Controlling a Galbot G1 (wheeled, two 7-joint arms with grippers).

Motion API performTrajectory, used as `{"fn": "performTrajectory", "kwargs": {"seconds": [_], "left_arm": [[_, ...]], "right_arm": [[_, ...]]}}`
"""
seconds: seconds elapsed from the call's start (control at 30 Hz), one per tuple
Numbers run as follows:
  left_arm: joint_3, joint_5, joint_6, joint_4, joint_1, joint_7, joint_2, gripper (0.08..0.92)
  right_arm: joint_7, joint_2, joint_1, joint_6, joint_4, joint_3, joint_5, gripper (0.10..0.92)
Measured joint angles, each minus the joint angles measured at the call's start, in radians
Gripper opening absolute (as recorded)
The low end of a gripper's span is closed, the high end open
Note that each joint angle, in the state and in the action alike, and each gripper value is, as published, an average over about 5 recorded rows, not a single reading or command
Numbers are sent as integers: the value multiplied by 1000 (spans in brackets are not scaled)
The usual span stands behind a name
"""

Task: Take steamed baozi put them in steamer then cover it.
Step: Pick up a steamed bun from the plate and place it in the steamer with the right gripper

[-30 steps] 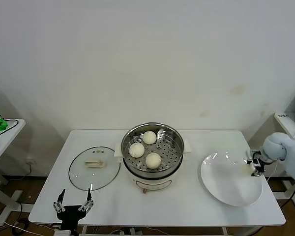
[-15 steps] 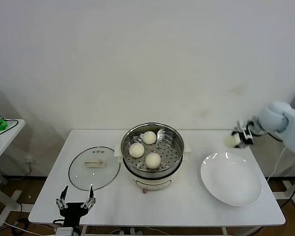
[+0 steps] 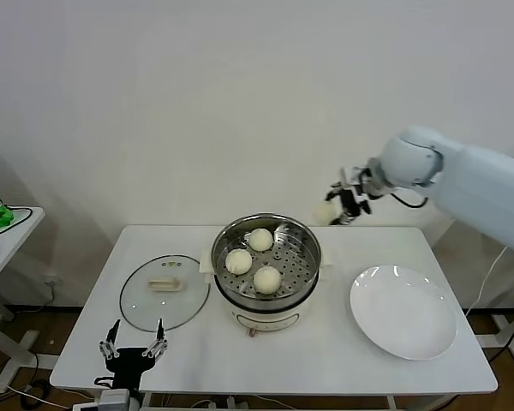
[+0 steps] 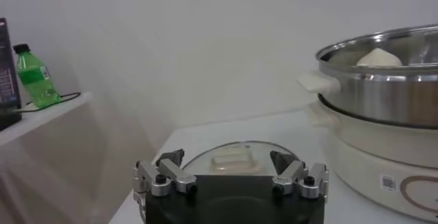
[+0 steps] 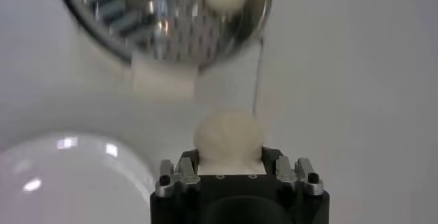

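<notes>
A white surface holds a round steel steamer at its centre, a clear glass cover lying flat just to the steamer's left, and a bare white plate to its right. Three steamed baozi sit on the perforated tray inside the steamer, placed as they were a second ago.

The right gripper is raised in the air above the far right side of the surface, just beyond the steamer's right rim. It is pinching a fourth baozi between its fingers; the right wrist view shows this cream bun held snugly at the gripper's front, with the steamer's tray and the plate's edge below it. A second ago this gripper was low at the plate's right edge. Half a second ago it had lifted with the bun above the plate's far side. Now it has swung further left and higher, close to the steamer.

The left gripper hangs low at the near edge of the surface, in front of the cover, with its fingers spread and holding nothing. It has drifted slightly to the right since the earlier frames. The left wrist view shows the cover's cream handle ahead of it and a green bottle on a side table.
</notes>
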Motion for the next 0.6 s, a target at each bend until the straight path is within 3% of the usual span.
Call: {"fn": "performTrajectory", "kwargs": {"seconds": [0.6], "left_arm": [[-28,-41,1,-17,-11,-13,17,823]], "right_arm": [[101,177,-6,-154,-39,-123,212,585]]}}
